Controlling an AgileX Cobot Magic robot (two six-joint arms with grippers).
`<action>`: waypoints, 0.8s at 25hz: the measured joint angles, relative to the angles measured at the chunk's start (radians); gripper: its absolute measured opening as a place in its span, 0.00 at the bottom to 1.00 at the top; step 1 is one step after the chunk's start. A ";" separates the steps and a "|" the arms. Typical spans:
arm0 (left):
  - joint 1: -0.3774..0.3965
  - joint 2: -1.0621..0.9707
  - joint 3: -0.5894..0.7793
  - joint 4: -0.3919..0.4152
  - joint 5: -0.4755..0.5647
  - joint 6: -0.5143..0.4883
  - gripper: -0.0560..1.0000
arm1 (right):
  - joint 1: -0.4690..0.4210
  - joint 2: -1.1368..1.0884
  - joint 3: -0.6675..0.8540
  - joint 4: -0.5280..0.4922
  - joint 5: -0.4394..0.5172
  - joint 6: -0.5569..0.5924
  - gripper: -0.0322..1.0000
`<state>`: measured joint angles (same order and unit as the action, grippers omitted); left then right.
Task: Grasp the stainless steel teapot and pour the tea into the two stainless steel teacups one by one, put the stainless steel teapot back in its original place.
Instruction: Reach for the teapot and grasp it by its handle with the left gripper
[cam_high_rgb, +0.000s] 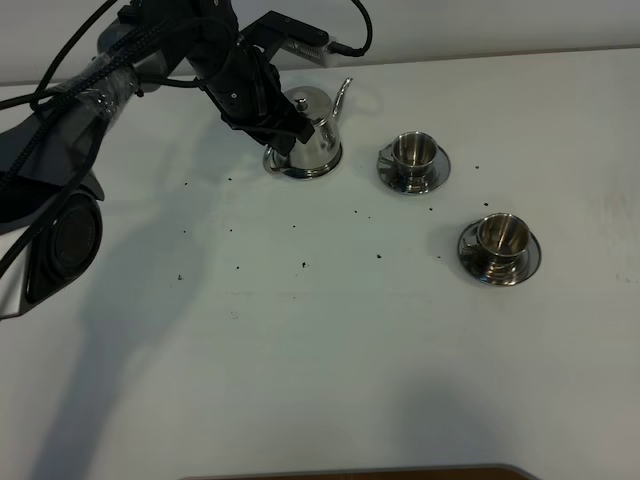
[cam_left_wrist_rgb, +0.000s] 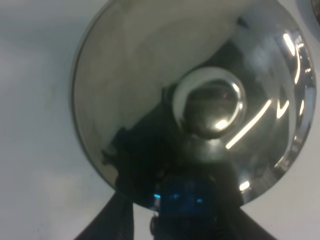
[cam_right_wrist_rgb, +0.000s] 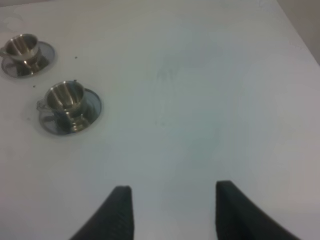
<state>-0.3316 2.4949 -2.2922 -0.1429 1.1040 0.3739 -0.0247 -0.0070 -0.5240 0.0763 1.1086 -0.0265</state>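
The stainless steel teapot (cam_high_rgb: 318, 130) stands upright at the back of the white table (cam_high_rgb: 330, 340), spout toward the cups. My left gripper (cam_high_rgb: 284, 134) is at its handle side. In the left wrist view the lid and knob (cam_left_wrist_rgb: 210, 102) fill the frame, and my gripper (cam_left_wrist_rgb: 180, 220) shows wide-set fingers (cam_left_wrist_rgb: 107, 220) at the pot's edge, open around the handle side. Two stainless steel teacups on saucers stand to the right, one near the pot (cam_high_rgb: 413, 150) and one closer to the front (cam_high_rgb: 500, 236). They also show in the right wrist view (cam_right_wrist_rgb: 65, 97) (cam_right_wrist_rgb: 22, 46). My right gripper (cam_right_wrist_rgb: 172, 195) is open and empty over bare table.
Small dark specks are scattered on the table between the pot and the cups (cam_high_rgb: 303, 264). The left arm and its cables (cam_high_rgb: 90, 90) hang over the back left. A brown edge (cam_high_rgb: 350, 472) runs along the table's front.
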 joint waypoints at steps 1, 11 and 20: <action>0.000 0.001 0.000 -0.001 -0.001 0.001 0.43 | 0.000 0.000 0.000 0.000 0.000 0.000 0.40; 0.000 0.008 0.000 -0.022 -0.042 0.006 0.31 | 0.000 0.000 0.000 0.000 0.000 0.000 0.40; 0.000 0.009 0.000 -0.035 -0.053 0.006 0.30 | 0.000 0.000 0.000 0.000 0.000 0.000 0.40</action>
<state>-0.3316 2.5040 -2.2922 -0.1775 1.0511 0.3801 -0.0247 -0.0070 -0.5240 0.0763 1.1086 -0.0262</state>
